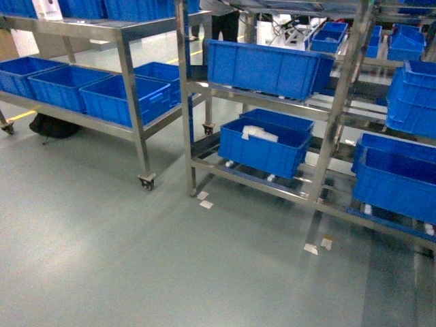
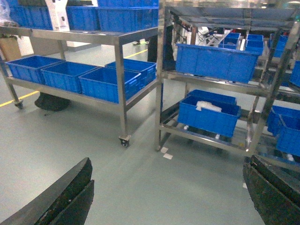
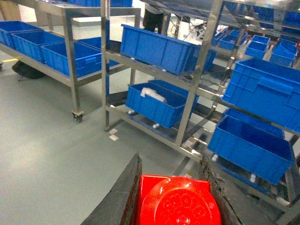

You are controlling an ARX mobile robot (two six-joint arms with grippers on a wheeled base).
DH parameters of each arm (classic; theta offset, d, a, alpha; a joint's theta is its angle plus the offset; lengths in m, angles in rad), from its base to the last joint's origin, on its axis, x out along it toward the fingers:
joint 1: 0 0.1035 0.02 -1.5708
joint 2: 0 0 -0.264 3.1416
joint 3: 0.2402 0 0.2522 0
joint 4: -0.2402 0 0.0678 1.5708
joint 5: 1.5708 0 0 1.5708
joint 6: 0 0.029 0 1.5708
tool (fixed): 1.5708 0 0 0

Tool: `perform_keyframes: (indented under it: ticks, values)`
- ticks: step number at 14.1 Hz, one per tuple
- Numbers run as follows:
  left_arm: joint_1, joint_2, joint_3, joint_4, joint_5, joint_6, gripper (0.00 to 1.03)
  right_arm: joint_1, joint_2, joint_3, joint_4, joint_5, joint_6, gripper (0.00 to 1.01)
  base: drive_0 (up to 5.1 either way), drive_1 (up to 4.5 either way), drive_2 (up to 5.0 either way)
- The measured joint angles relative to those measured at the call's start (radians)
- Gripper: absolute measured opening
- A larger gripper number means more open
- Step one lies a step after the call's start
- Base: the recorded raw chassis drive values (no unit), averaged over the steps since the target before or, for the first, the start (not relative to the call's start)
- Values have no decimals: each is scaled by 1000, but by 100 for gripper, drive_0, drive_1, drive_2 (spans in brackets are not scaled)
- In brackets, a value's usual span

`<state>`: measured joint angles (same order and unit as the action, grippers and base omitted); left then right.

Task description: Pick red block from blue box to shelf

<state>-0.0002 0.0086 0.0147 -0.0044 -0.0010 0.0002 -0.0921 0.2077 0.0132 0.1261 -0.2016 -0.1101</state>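
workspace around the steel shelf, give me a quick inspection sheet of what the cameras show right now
surface: grey-green floor, smooth, with small white tape scraps by the rack feet
job's things: red block held between the right gripper's fingers; shelf ahead, tiers loaded with blue crates; blue box nothing seen
clutter: white items in the lower crate; black bag under the wheeled rack on the left
grippers: right gripper shut on the red block; left gripper open, empty, fingers wide apart
cables: nothing seen
surroundings: more racks and blue crates behind; a person's legs past the shelf
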Motion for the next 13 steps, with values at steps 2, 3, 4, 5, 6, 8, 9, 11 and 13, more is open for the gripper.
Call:
perform_keyframes:
  ticks: [2,3,4,5,6,8,9,11,13]
  values:
    - [0,0,0,0,0,0,98,0,0,0,-1,0,0,29,-156,-156,-156]
    - [0,0,0,0,0,0,98,0,0,0,-1,0,0,29,-155,-155,-155]
    - [0,0,0,0,0,0,98,0,0,0,-1,0,0,29,-155,-155,-155]
    - [0,0,0,0,0,0,98,0,0,0,-1,0,0,29,-157,-157,-157]
    - [0,0,0,0,0,0,98,0,0,0,-1,0,0,29,-165,-165,-165]
    - [0,0,0,0,0,0,98,0,0,0,-1,0,0,29,-166,-166,-166]
    - [0,0,0,0,0,0,98,0,0,0,-1,0,0,29,-162,-162,-162]
    - [0,0,0,0,0,0,98,0,0,0,-1,0,0,29,-163,-163,-163]
    - [0,0,0,0,0,0,98,0,0,0,-1,0,0,29,-181,-181,-181]
